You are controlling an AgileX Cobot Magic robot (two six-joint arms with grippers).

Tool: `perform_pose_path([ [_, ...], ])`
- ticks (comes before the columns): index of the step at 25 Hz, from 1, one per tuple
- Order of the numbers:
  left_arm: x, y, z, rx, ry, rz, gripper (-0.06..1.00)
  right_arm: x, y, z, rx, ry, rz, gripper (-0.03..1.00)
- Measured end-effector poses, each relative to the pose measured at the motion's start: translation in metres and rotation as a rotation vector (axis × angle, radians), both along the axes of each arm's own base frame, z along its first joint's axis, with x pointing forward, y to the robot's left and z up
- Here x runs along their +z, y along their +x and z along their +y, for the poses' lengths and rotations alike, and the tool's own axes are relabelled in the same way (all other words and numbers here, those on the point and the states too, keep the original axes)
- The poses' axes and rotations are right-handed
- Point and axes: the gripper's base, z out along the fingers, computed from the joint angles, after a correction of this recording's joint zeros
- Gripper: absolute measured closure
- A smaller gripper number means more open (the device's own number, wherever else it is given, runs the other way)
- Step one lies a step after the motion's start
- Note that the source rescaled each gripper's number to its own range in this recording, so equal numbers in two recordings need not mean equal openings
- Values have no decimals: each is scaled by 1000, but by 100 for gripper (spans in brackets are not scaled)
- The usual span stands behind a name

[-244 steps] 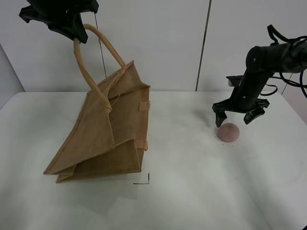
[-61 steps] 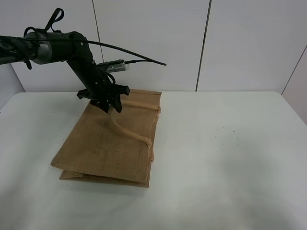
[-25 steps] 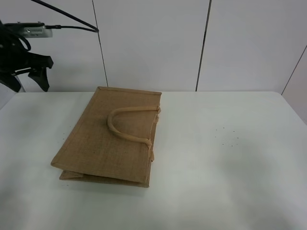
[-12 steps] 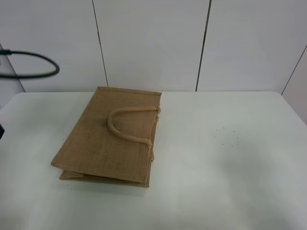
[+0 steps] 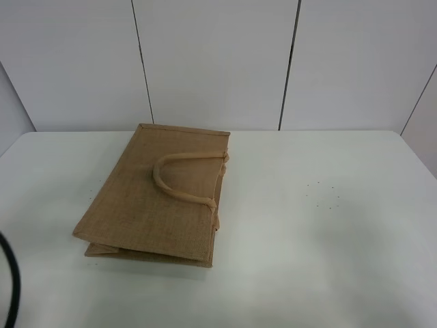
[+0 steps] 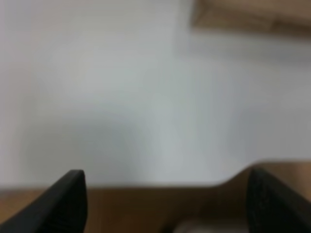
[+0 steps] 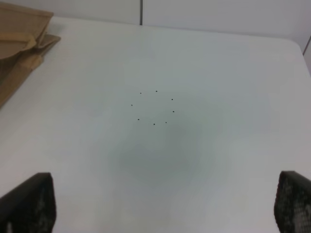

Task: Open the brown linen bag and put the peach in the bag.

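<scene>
The brown linen bag [image 5: 160, 195] lies flat on the white table [image 5: 307, 260], left of the middle, with one looped handle [image 5: 179, 179] resting on top. A corner of it shows in the left wrist view [image 6: 252, 12] and in the right wrist view [image 7: 19, 34]. The peach is not in any view. My left gripper [image 6: 170, 208] is open and empty over bare table near the table's edge; the view is blurred. My right gripper [image 7: 160, 208] is open and empty over the table's right part. Neither gripper shows in the exterior view.
A ring of small black dots [image 5: 322, 195] marks the table right of the bag and shows in the right wrist view [image 7: 154, 107]. A black cable [image 5: 10, 287] crosses the lower left corner of the exterior view. White wall panels stand behind the table.
The left arm has let go of the handle and pulled back out of the exterior view; only its cable shows now. The bag went from held up to lying flat. The peach has gone from the table.
</scene>
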Motion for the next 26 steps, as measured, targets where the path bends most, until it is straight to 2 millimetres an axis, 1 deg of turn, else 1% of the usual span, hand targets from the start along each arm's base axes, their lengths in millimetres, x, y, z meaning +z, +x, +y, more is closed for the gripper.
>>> perform_pose_path([
  [3,4,-19,-2,-41,0,-143,1,0,0,0,0,0,0,-3],
  [6,5,-32,-2,-49,-1,-235,3,0,0,0,0,0,0,-3],
  [12,4,-47,-2,-50,-3,-341,5,0,0,0,0,0,0,-3],
  [26,4,-50,-2,-49,-2,-356,5,0,0,0,2,3,0,-3],
])
